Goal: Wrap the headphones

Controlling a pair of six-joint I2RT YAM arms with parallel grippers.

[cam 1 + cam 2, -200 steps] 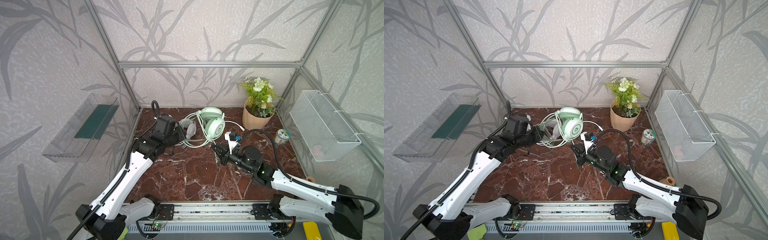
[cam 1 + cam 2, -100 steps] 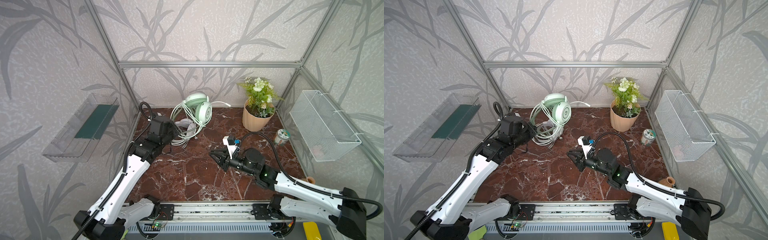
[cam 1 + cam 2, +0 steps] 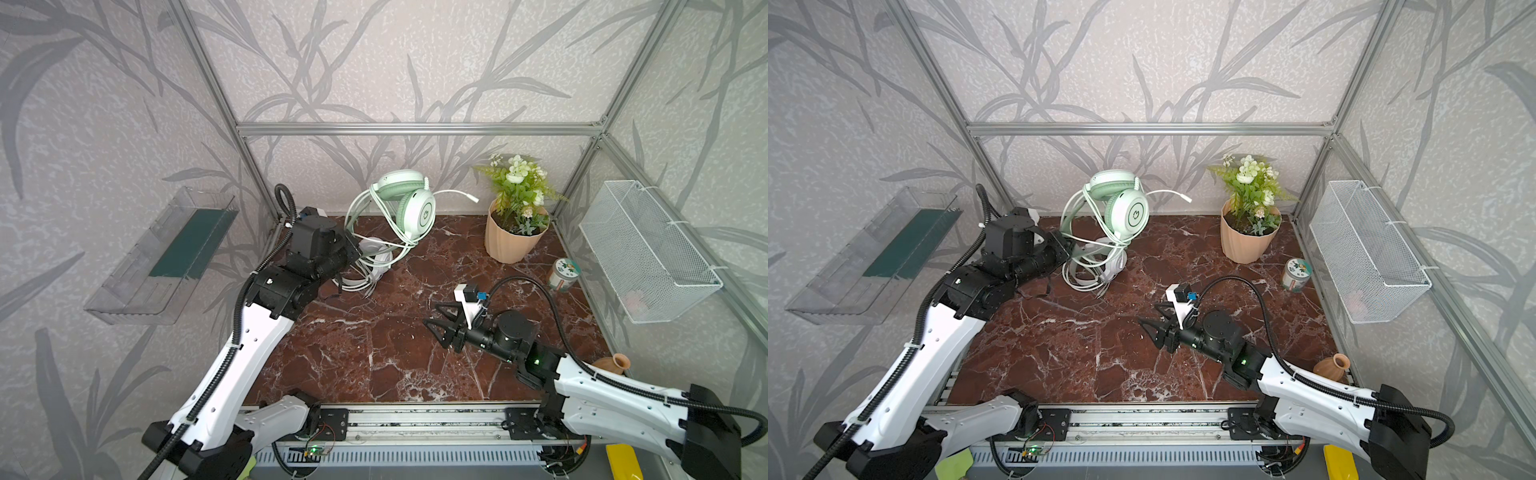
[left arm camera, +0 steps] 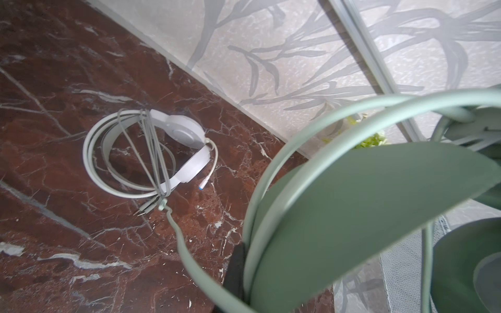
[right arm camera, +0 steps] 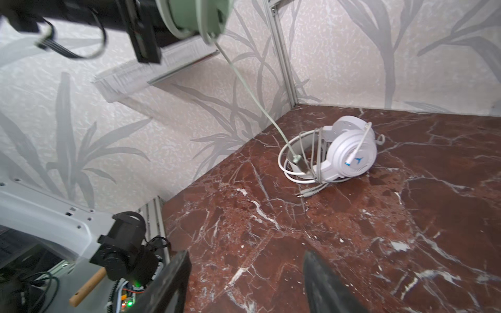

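Left fingers (image 4: 235, 267) are clamped on the band of the mint headset (image 3: 409, 203), holding it up in the air at about 12 o'clock of the table (image 3: 374, 357). Its cable droops down onto the white headset (image 3: 376, 259), which lies cable-wrapped on the table at 11 o'clock. Right fingers (image 3: 436, 327) are spread wide with nothing in them, hovering near the middle.

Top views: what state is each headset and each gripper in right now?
mint green headset: held off the table, cable looped around it, one end trailing down.
white headset: lying on the table, cable wound round its headband.
left gripper: jaws shut on the mint green headset.
right gripper: jaws open, empty.
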